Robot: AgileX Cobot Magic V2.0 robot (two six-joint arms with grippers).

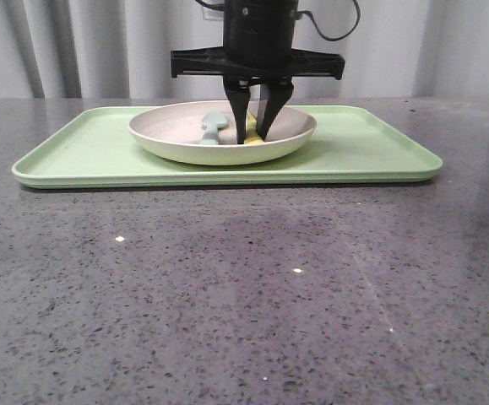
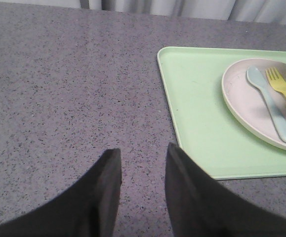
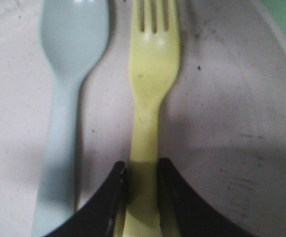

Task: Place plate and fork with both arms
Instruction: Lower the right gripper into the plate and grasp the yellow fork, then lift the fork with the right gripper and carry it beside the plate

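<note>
The cream plate (image 1: 227,154) stands on the light-green tray (image 1: 84,156) at the back of the table. The yellow fork (image 3: 152,74) lies in the plate beside a pale blue spoon (image 3: 71,49). My right gripper (image 3: 142,168) reaches down into the plate (image 3: 231,123), its two fingers closed against the sides of the fork's handle. In the front view it (image 1: 255,135) hangs over the plate with the fork (image 1: 251,139) yellow between its tips. My left gripper (image 2: 143,155) is open and empty over bare table, beside the tray's (image 2: 197,123) near corner; it is outside the front view.
The spoon (image 1: 213,126) lies close to the left of the fork, in the plate. The left wrist view shows plate (image 2: 246,103), spoon (image 2: 271,106) and fork (image 2: 277,84) together. Grey speckled table (image 1: 244,287) stretches in front of the tray. Curtains hang behind.
</note>
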